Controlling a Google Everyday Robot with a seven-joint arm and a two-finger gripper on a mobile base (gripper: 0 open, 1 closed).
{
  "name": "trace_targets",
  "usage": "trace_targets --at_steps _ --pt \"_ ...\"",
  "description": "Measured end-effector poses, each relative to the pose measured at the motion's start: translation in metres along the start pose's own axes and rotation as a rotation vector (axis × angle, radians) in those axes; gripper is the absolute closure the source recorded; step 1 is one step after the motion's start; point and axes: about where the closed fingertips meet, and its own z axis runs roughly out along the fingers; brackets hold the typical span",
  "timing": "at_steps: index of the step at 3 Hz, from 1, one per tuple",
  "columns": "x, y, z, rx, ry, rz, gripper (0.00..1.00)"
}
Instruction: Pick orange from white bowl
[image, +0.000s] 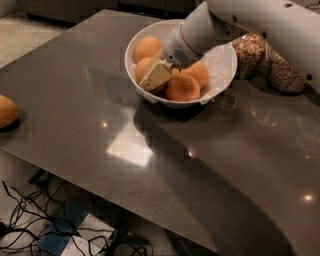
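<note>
Gripper (156, 77) was seen down inside white bowl (172, 103), at its L-front part, on end of pale arm (260, 20) reaching in from upper R. Open or closed: could not be told. Only one cream wedge-shaped tip was made out, rest masked by wrist housing.

Orange (141, 66), the paler yellowish one, was noted at L side of bowl, just behind and to L of that tip, touching it or v. nearly so. Its R part was hidden by gripper. It was sat low among the others, not lifted.

Bowl contents: 4 fruit counted in all. Besides the pale one, 3 deeper-coloured ones were logged: back orange (147, 47) at rear L, front orange (182, 87) at centre front, R orange (198, 72) just behind and R of that, the last two touching. Crinkled paper lining (220, 60) was seen along R inner wall, w/ corners poking over front rim.

Bowl was found toward far edge of dark glossy surface (100, 75). Just R of bowl, L jar (248, 52) and R jar (282, 75), both clear and filled w/ grain, were noted side by side, partly covered by arm. A lone orange (7, 111) was recorded at L edge of surface, well apart from bowl. Cables (30, 235) were seen on floor below near edge.
</note>
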Motion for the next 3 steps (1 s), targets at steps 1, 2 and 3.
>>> trace_targets --at_steps 1,2,3 --pt "0.0012 -0.0011 0.0006 -0.011 0.002 0.023 0.85" --pt "0.0012 -0.0011 0.0006 -0.011 0.002 0.023 1.00" --pt "0.0012 -0.0011 0.0006 -0.011 0.002 0.023 1.00"
